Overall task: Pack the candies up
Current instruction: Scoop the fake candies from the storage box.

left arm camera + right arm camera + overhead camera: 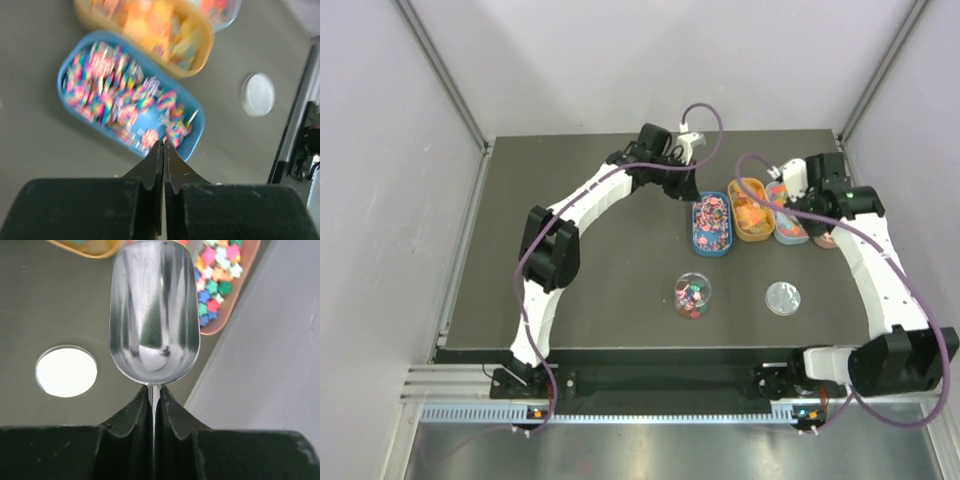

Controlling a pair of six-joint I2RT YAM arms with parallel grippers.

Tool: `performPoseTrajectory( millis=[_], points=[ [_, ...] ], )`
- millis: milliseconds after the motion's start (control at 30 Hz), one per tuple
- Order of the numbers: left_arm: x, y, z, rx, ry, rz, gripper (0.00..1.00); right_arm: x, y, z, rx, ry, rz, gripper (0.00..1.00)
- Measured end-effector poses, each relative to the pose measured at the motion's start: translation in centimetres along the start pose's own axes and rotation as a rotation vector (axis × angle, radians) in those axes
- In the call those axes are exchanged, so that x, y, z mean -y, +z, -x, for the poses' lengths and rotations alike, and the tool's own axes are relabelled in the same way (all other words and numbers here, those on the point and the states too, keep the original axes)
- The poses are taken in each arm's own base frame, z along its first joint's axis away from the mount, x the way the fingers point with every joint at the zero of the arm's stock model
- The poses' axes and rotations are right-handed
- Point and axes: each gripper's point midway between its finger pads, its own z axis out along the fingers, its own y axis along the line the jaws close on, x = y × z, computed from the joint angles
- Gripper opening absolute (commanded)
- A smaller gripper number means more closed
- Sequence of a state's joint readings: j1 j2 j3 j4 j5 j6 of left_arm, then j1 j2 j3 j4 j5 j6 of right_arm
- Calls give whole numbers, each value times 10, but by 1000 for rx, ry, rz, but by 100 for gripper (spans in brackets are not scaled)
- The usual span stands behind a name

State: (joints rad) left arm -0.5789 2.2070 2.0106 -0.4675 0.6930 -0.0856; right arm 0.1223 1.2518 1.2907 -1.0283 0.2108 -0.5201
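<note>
dark tabletop (610, 270). candies (120, 100) fill the blue tray (198, 132), blurry in left wrist view; more in the yellow tray (752, 210), the pink tray (232, 307) (cut off by frame edge) and a clear cup (678, 292). my left gripper (163, 145) is pinched closed on nothing. my right gripper (154, 390) clamps the metal scoop (154, 315) by its handle, bowl empty; that arm hides pt of the right-hand trays. lid (782, 297) lies nr the cup.

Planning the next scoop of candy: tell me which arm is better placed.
Right. The right gripper holds the empty scoop beside the star candies; the left gripper is shut, holding nothing, above the blue tray.
</note>
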Motion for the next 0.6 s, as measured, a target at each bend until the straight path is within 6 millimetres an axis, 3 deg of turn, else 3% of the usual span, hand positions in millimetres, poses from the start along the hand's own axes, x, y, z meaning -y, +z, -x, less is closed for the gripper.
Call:
performPoseTrajectory(
  millis=[100, 200, 467, 600],
  points=[
    [-20, -2, -32, -73, -58, 52, 0, 24, 21, -12, -73, 76, -29, 0],
    [-27, -3, -50, -120, -93, 79, 0, 50, 44, -15, -126, 135, -61, 0],
    [-47, -6, -57, -125, -160, 106, 0, 112, 94, -1, -182, 214, -137, 0],
    [-61, -5, -65, -130, -208, 120, 0, 140, 118, -8, -221, 263, -159, 0]
  ],
)
